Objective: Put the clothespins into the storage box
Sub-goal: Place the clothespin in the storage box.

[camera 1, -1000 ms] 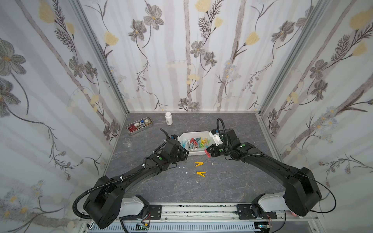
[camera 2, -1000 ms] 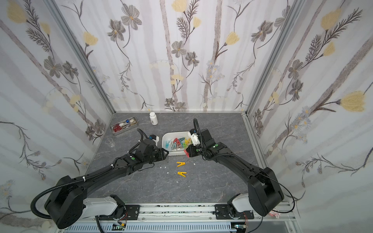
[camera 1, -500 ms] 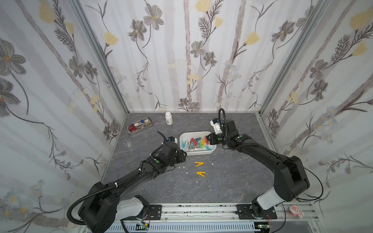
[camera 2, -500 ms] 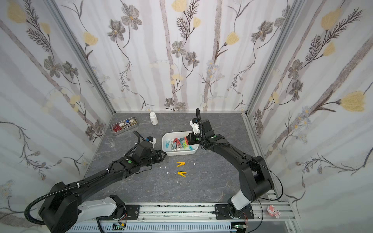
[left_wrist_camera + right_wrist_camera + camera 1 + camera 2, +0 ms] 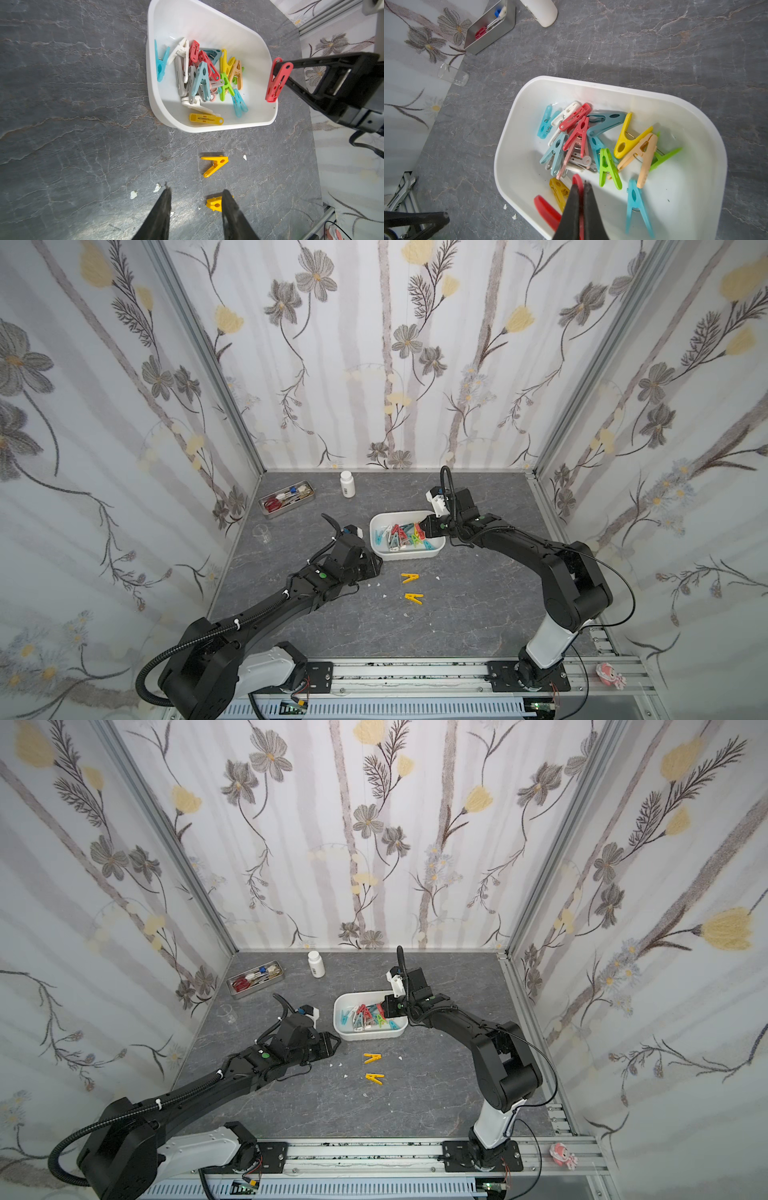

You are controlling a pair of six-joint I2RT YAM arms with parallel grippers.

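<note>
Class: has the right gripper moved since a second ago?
Yes. The right gripper went rearward, from the white plastic storage box's front corner to over its rim.

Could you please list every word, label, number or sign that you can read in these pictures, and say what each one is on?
No text can be read anywhere.
Glass beaker: faint printed marks, too small and blurred to read.
White bottle: no legible label.
Clothespins and storage box: no writing shows.

- Three walls (image 5: 386, 364), papered with grey and yellow flowers on pale stripes.
- Dark grey marbled surface (image 5: 478, 614), evenly lit.
- Aluminium rail (image 5: 415, 672) along its front edge.
</note>
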